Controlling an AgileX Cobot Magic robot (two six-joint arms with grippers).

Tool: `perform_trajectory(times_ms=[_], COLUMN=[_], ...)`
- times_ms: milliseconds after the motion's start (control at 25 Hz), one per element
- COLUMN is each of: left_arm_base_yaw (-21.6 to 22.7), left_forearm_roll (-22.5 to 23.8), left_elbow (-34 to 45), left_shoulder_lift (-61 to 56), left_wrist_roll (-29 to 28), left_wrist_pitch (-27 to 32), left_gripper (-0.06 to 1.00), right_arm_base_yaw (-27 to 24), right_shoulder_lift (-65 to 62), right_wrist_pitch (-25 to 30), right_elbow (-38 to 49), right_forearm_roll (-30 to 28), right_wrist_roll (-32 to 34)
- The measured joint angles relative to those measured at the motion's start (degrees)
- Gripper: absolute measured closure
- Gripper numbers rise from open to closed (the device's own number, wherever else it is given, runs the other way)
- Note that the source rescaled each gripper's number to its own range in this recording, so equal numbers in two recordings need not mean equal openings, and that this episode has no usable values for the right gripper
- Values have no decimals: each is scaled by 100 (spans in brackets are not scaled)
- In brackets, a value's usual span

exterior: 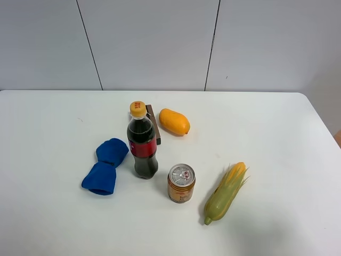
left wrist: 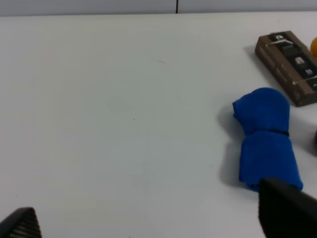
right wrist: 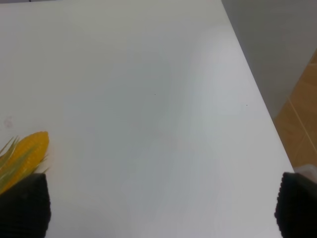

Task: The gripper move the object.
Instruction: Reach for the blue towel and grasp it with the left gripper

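Observation:
The blue fabric object [exterior: 106,165] lies on the white table [exterior: 53,122], left of the cola bottle, with two lobes and a pinched middle. No arm or gripper shows in the exterior high view. In the left wrist view the object [left wrist: 266,141] lies flat, its near lobe just ahead of one black fingertip [left wrist: 287,210]. My left gripper [left wrist: 153,220] is open and empty above the bare table. My right gripper [right wrist: 158,208] is open and empty near the table's right edge, and the blue object is out of its view.
A cola bottle [exterior: 142,144] stands mid-table with a brown box [exterior: 154,124] behind it. An orange-yellow mango [exterior: 174,121], a can [exterior: 181,183] and a green-husked corn cob [exterior: 226,192] lie to the right. The corn tip [right wrist: 22,156] is beside one right finger. The table edge [right wrist: 257,94] drops off to the floor.

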Motion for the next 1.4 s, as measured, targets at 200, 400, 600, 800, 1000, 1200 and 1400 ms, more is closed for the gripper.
perform_trajectory(times_ms=[200,400,600,800,1000,1200,1400], left_arm_base_yaw=[0,0,0,0,0,0,0], left_forearm_roll=[0,0,0,6,85,85,36], left_elbow=[0,0,0,0,0,-256,-980], left_shoulder_lift=[0,0,0,0,0,562,2172], left_wrist_roll=[0,0,0,0,0,0,265], left_wrist_pitch=[0,0,0,-31,-196,-185,-133], left_gripper=[17,17,17,17,17,17,17], right_arm_base_yaw=[0,0,0,0,0,0,0], right_shoulder_lift=[0,0,0,0,0,0,0], right_wrist_pitch=[0,0,0,0,0,0,0], right_elbow=[0,0,0,0,0,0,0], right_forearm_roll=[0,0,0,0,0,0,0], right_wrist_roll=[0,0,0,0,0,0,0])
